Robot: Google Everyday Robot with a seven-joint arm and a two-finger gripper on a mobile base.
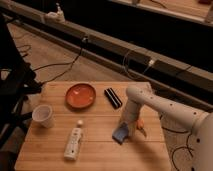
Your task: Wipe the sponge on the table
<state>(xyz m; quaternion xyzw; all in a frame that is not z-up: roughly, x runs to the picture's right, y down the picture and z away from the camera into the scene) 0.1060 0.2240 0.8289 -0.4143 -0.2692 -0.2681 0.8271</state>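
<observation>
Camera view, high angle over the table [102,156], a light wood top with plank strips. All positions are given relative to the orange bowl [80,95], which sits toward the far side of the table, left of centre

- hand [128,131]: right of the bowl and nearer the camera, pointing down at the table at a tilt, closed and gripping the sponge [119,135]
- sponge: blue, at the hand's tip, same spot right-and-nearer from the bowl. It sits tilted, lower edge on the wood; the part under the fingers is hidden
- small orange piece [141,127] just beyond the hand on the side away from the bowl, can't tell what it is
- white arm [165,107]: comes in from the right, bends at a joint right of the bowl, then drops to the hand
- black block [113,98]: just right of the bowl, lying flat, not touching it, between bowl and arm
- white cup [43,115]: left of the bowl and nearer, upright
- white bottle [74,144]: on its side, nearer the camera than the bowl, cap end toward the bowl
- cables [60,65] on the floor beyond the bowl's side of the table
</observation>
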